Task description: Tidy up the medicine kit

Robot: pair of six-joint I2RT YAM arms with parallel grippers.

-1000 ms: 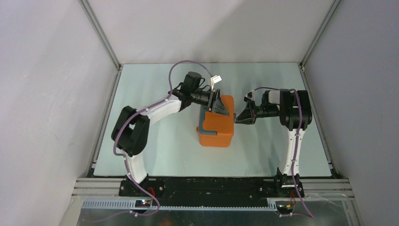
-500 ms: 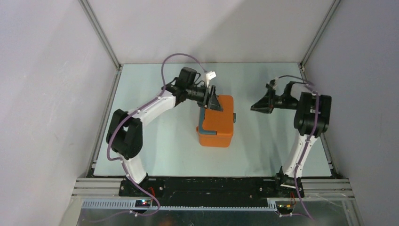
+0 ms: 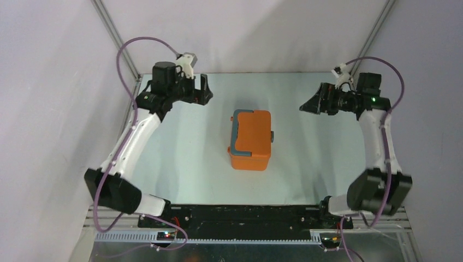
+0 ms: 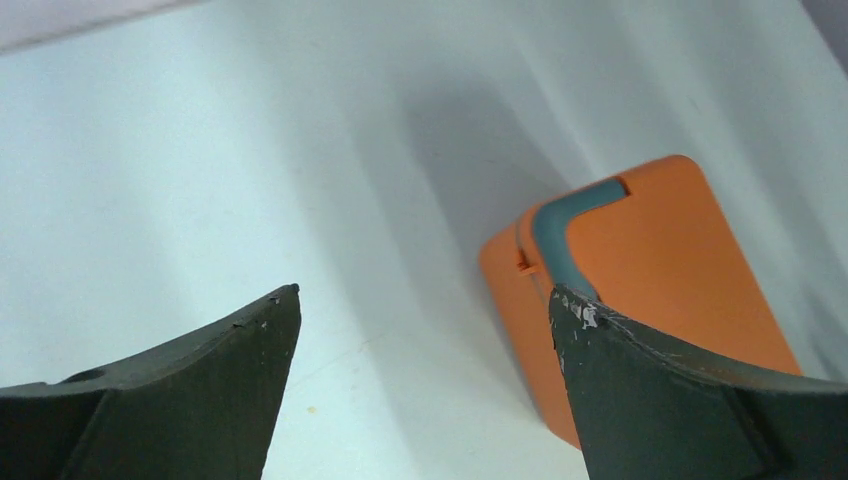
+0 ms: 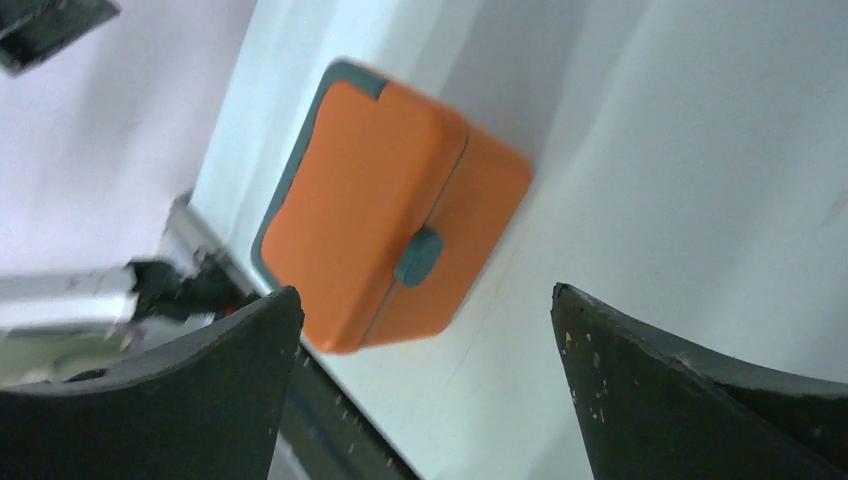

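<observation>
Arms splayed outward, left pincer (image 3: 206, 91) wide, right pincer (image 3: 309, 105) wide

both arms reach far out and apart, wrists raised. left gripper (image 3: 203, 90) and right gripper (image 3: 309, 104) point inward, fingers (image 4: 200, 400) spread wide, holding nothing.

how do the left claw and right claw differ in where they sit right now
The left claw hangs over the table's far left corner, left of the medicine kit; the right claw hangs on the kit's right. The left one sits a little farther back than the right. Both are open, empty and clear of the closed kit.
</observation>
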